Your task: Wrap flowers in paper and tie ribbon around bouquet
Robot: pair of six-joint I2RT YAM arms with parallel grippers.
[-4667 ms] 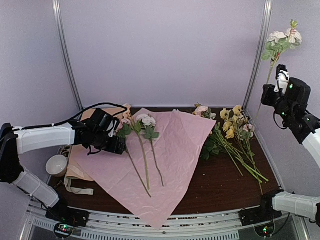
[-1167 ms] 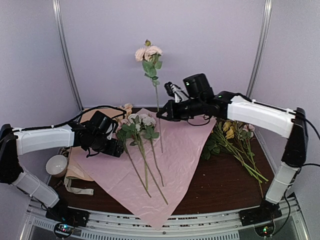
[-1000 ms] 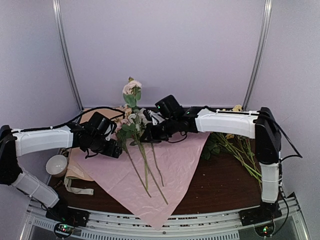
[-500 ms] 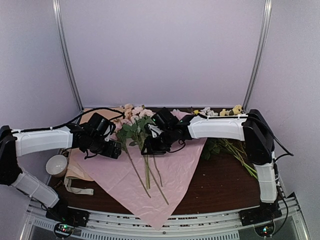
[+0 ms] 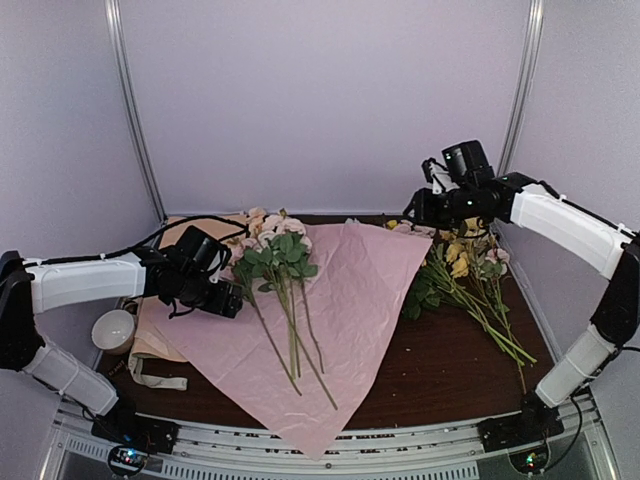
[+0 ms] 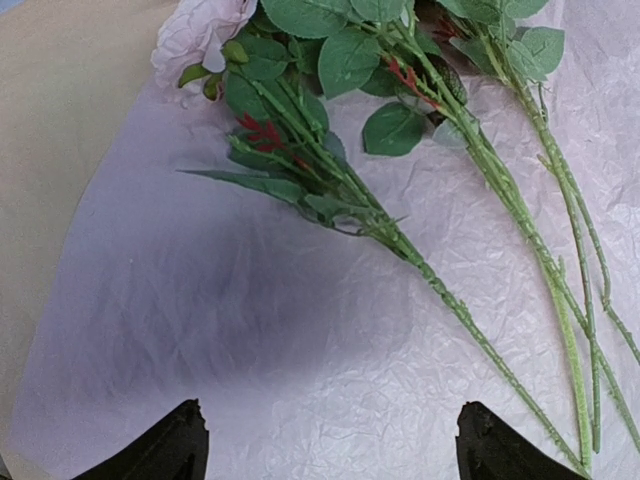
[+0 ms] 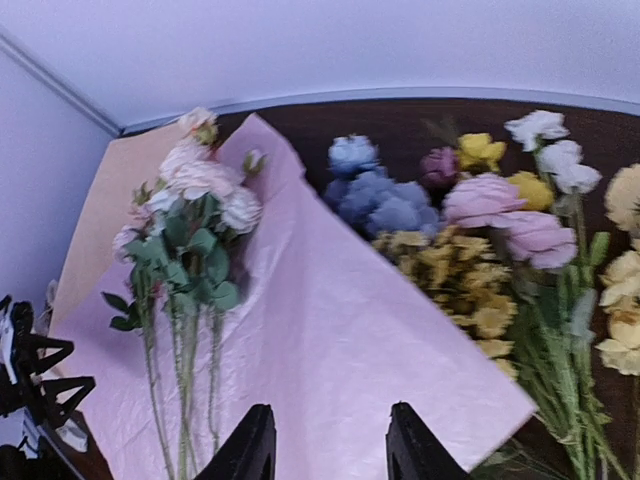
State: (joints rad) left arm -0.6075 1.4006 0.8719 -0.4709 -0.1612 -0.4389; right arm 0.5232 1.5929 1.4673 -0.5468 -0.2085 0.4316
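Top external: flowers (image 5: 278,262) lie on paper (image 5: 375,285), stems along its diagonal, likely for rolling. Left gripper (image 5: 228,297) beside them, right gripper (image 5: 413,211) upper right; both gape empty.

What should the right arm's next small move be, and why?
Probably lower the right arm's fingers to the loose pile of yellow and pink flowers for another stem: they stand apart, empty, and only a few pink roses lie on the pink paper sheet.

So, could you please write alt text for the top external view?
Pink roses lie on a pink paper sheet on a dark table. The left gripper sits open beside them; the right gripper hangs empty above loose flowers at the right.
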